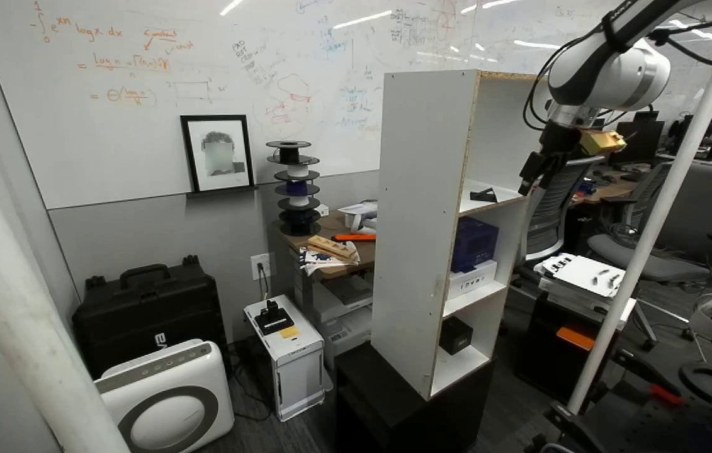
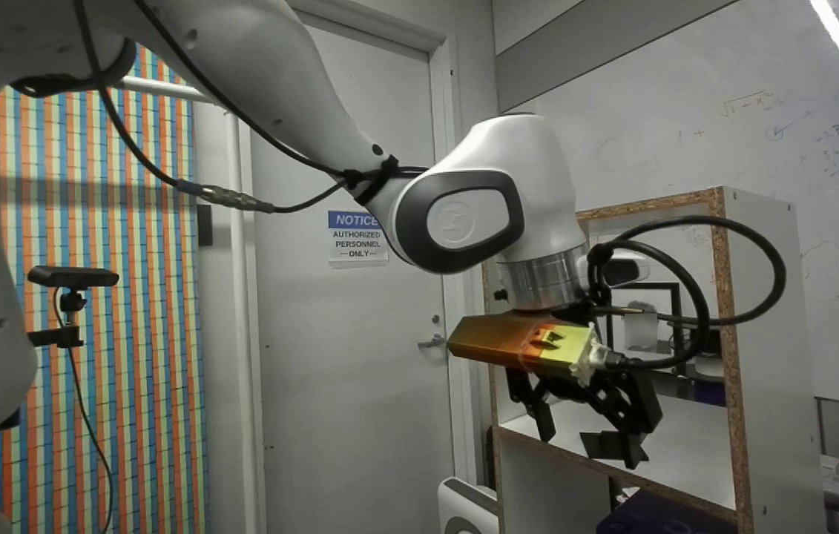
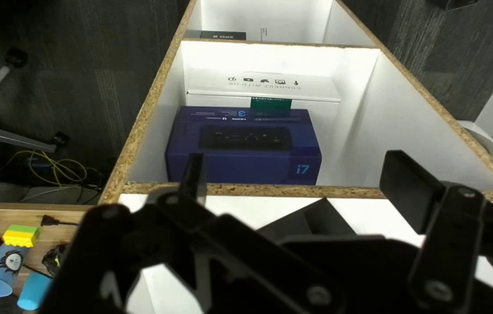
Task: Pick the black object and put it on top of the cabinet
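Note:
The black object, a small angular wedge (image 1: 483,195), lies on the floor of the top compartment of the white cabinet (image 1: 422,220). It shows in the wrist view (image 3: 311,218), its near part hidden behind my gripper, and in an exterior view (image 2: 597,445) beside a finger. The cabinet also shows in an exterior view (image 2: 768,334) and in the wrist view (image 3: 139,131). My gripper (image 1: 534,182) is open and empty, pointing down at the open front of the top compartment. In the wrist view the black object appears between the spread fingers (image 3: 300,181), apart from them.
A blue box (image 3: 246,163) stands on a white box (image 1: 472,280) in the middle compartment. A black box (image 1: 456,335) is in the lower one. The chipboard shelf edge (image 3: 272,190) lies below the fingers. A white pole (image 1: 664,207) and office chairs (image 1: 695,214) stand nearby.

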Controlling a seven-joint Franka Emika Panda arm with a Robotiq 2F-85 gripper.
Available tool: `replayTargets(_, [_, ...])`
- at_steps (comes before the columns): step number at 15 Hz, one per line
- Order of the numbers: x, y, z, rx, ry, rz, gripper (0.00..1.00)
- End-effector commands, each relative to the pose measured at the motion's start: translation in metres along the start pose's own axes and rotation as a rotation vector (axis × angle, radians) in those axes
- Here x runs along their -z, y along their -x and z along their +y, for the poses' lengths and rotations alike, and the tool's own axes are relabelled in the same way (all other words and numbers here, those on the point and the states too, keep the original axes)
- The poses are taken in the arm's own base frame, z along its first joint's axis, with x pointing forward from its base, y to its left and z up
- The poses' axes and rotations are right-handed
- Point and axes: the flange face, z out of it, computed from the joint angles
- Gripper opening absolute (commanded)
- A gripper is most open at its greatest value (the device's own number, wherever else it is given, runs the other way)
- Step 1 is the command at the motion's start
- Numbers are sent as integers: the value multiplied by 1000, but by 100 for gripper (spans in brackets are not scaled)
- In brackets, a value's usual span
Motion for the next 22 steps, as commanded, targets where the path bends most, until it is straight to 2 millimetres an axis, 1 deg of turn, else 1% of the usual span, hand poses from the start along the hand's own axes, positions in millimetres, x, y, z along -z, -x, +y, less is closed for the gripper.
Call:
replayTargets(1, [-24,-38,4,-1,-5,19,100])
replayTargets(5, [-41,-64,6,-44,-3,62,100])
replayTargets(9, [-54,-81,6,-93,-30,108,100])
replayTargets(10, [-57,-84,5,-99,-36,115,75])
replayTargets(11, [-60,-86,2,-104,-47,120,73])
replayTargets(12, [-62,-88,0,-105,-56,123,66])
replayTargets(13, [-61,-90,-1,-108,-58,131,57])
replayTargets(15, [-59,-93,-6,-100,-69,131,43])
replayTargets(18, [-55,-90,-15,-88,-80,124,19])
replayTargets(19, [-55,-88,-19,-86,-81,122,13])
replayTargets(20, [-53,-84,-22,-90,-88,117,11])
replayTargets(21, [-52,-81,-25,-92,-92,116,12])
replayTargets(22, [-49,-75,-30,-96,-100,110,10])
